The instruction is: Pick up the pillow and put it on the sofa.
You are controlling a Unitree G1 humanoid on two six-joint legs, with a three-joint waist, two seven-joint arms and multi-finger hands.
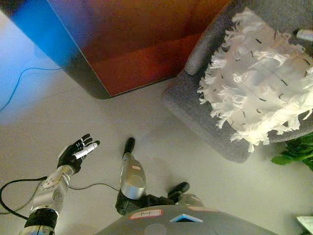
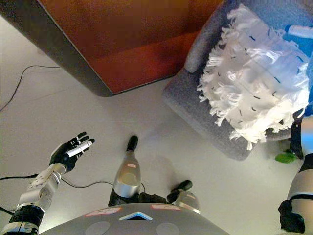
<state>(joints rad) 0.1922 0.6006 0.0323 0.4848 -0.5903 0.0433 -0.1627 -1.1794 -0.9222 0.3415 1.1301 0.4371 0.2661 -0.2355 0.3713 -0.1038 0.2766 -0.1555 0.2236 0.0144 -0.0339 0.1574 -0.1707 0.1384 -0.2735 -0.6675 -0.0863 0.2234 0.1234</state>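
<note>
Left hand hovers over the pale floor, fingers spread and empty; right hand is partly in view beside the shaggy white pillow, which lies on the grey sofa.

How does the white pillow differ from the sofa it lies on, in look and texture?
The pillow is white and shaggy, with feathery fringes and small dark flecks; the sofa is plain grey with a smooth, even fabric. The pillow's outline is ragged, the sofa's edge rounded. Both look soft, and the pillow rests on the sofa's seat.
</note>
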